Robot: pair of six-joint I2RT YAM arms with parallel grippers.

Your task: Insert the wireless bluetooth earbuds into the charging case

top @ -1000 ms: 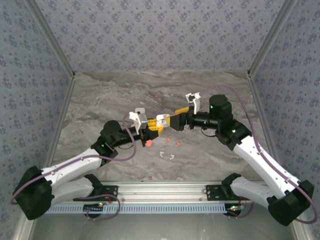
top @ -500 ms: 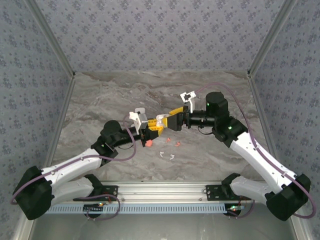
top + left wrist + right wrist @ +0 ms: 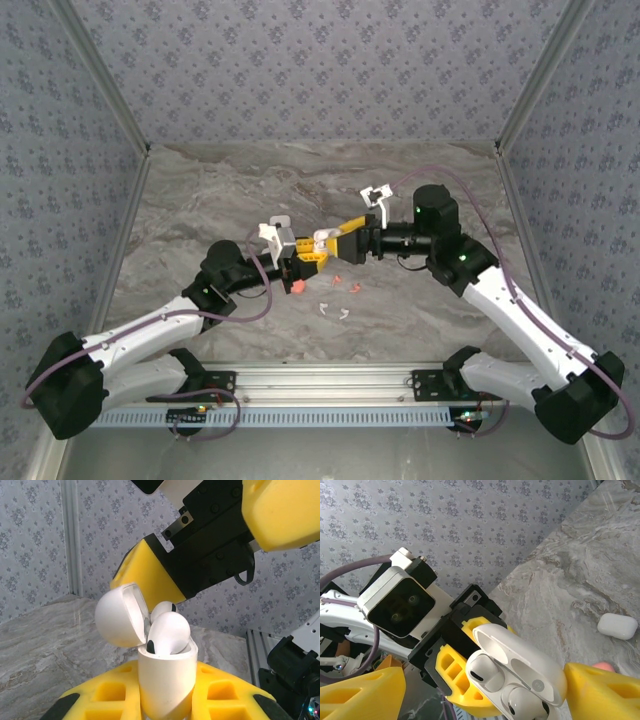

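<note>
Left wrist view first: grips the white charging case (image 3: 165,680) upright in the left gripper (image 3: 165,707), yellow fingers clenched on its lower body, lid (image 3: 120,615) swung back. Carries two white earbuds (image 3: 169,635) in the wells, the nearer one riding high and probably not fully seated.

From the top external view, meets the right gripper (image 3: 340,243) above the middle of the table (image 3: 200,200), with more loose earbuds (image 3: 344,314), white and salmon-pink, lying just below on the surface.

From the right wrist view, straddles the case with the right jaws spread wide, touching nothing that can be made out. Leaves a second, closed case (image 3: 617,626) lying on the table beyond.

Expect featherweight, hard, glossy, rounded pieces, quick to squirt out of a pinch or roll away. Take each by the stem or across the bulb's narrow sides, lightly. Press the raised bud down gently from the top. Keep off the thin hinge. Hold the case low on its body.
</note>
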